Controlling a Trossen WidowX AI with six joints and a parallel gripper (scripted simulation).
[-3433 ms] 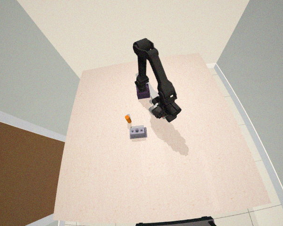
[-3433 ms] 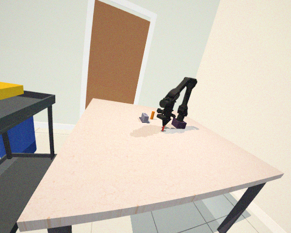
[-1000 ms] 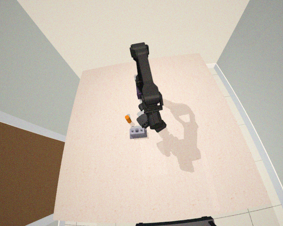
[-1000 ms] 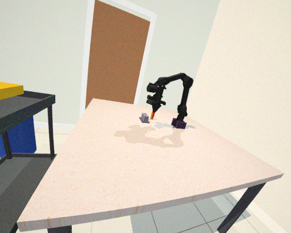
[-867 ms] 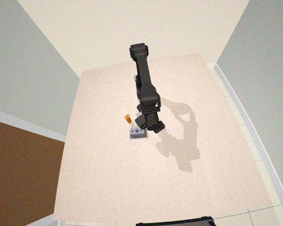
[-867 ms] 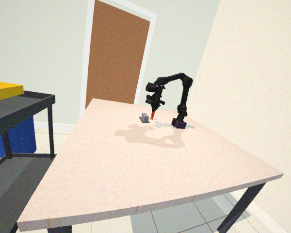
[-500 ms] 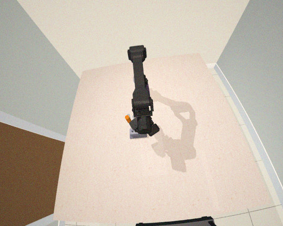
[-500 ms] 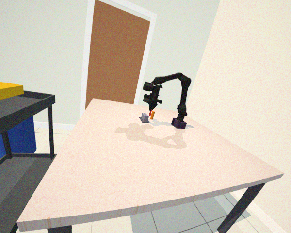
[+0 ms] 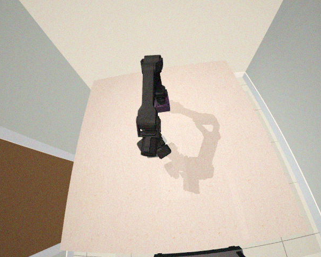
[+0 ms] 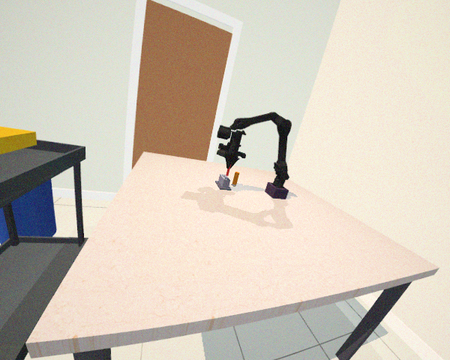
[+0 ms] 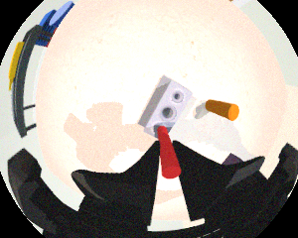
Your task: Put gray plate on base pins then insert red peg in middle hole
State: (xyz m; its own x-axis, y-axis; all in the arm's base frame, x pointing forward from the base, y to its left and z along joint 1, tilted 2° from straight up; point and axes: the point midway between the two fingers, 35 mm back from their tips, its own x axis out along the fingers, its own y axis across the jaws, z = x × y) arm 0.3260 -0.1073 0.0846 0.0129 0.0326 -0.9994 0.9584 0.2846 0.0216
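My gripper point(image 10: 229, 167) point(image 11: 165, 143) is shut on the red peg point(image 10: 228, 171) point(image 11: 169, 158), which points down from the fingertips. The gray plate point(image 10: 223, 179) point(image 11: 171, 104) sits on the base, looking flat in the wrist view, with its middle hole and one end hole visible. The peg's lower end is over or just above the near end of the plate in the wrist view, overlapping the other end hole, not the middle one. Its exact height above the plate cannot be told. In the top view the arm hides the plate and the peg.
An orange cylinder point(image 10: 235, 178) point(image 11: 223, 109) stands upright close beside the plate, on the side toward the arm's purple base block point(image 9: 162, 106) point(image 10: 276, 190). A dark cart point(image 10: 35, 166) with a yellow box point(image 10: 10, 139) stands beyond the table's edge.
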